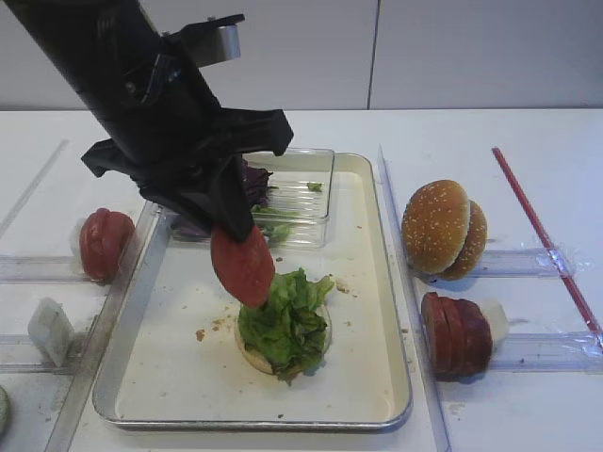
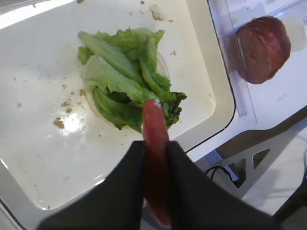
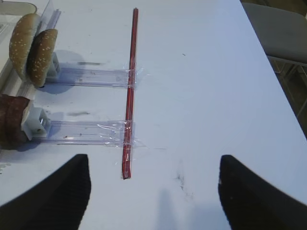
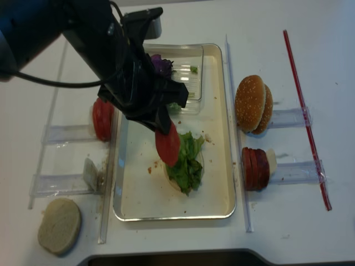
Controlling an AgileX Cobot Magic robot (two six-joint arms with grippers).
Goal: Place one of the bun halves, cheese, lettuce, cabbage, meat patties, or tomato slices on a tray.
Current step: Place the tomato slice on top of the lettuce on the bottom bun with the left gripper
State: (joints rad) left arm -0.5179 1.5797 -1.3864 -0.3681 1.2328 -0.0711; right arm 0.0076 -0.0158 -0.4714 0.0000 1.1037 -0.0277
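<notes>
My left gripper is shut on a bright-red tomato slice, gripped edge-on between the black fingers. The slice hangs over the tray, just left of and above the ruffled lettuce, which lies on a pale bun half. More tomato slices stand in a rack left of the tray. Sesame bun halves stand to the right of it. Purple cabbage lies in the clear box. My right gripper is open over bare table, holding nothing.
A clear plastic box sits on the tray's far end. Dark maroon slices with a white end piece stand in a rack to the right. A red strip lies further right. A pale flat bun half lies near left.
</notes>
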